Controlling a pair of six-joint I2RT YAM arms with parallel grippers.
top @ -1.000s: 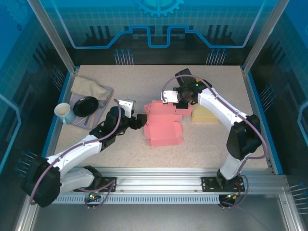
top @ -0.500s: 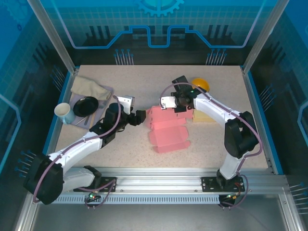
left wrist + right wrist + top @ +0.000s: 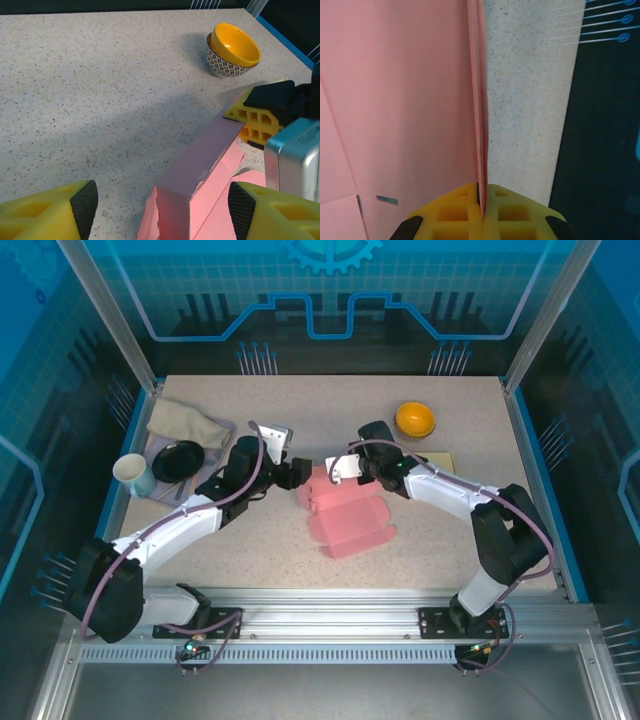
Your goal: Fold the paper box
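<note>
The pink paper box (image 3: 350, 525) lies partly folded in the middle of the table, one long wall (image 3: 200, 165) standing upright. My right gripper (image 3: 483, 200) is shut on the top edge of that wall at its far end; its yellow fingers (image 3: 252, 120) show in the left wrist view. Over the box's left end sits my left gripper (image 3: 300, 480), open. In the left wrist view the near end of the wall stands between the left gripper's (image 3: 162, 212) wide-apart pads without touching them.
An orange bowl (image 3: 415, 419) (image 3: 234, 47) stands at the back right, with a pale yellow pad (image 3: 440, 458) in front of it. At the left a tray (image 3: 212, 468) carries a cloth (image 3: 185, 422), a black dish (image 3: 178, 460) and a cup (image 3: 132, 474).
The right gripper has come nearer and to the left with the box wall, uncovering the orange bowl. The left gripper has moved right and farther, up to the box's left end.
</note>
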